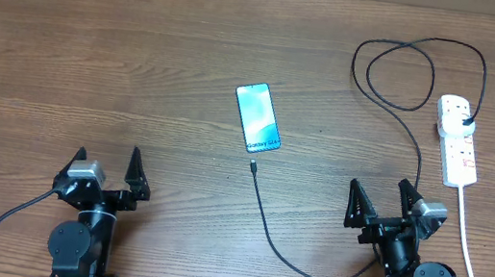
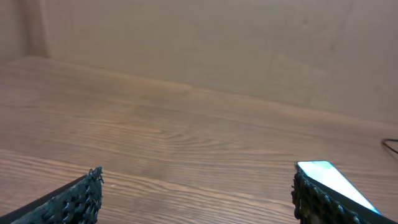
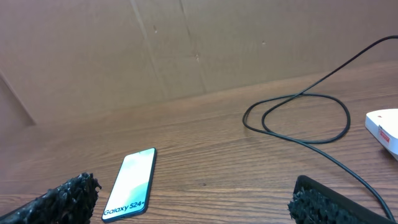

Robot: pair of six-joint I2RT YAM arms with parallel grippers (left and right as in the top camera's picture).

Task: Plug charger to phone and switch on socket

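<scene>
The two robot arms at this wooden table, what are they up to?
Nothing is handled yet. The left gripper and right gripper rest open and empty. A slim teal-screened phone lies in the middle; the thin black charger cable has its small tip just short of it, unplugged, and its other end in the white power strip on the right.

1. A wooden table (image 1: 124, 53) with brown, streaky grain running from left to right fills nearly all of the overhead view.
2. A plain tan cardboard wall (image 3: 205, 43) stands upright along the table's far edge and meets the tabletop. Faint creases and a few small marks cross it.
3. A vertical fold (image 2: 42, 28) runs down that wall above the table's far edge, toward the left.
</scene>
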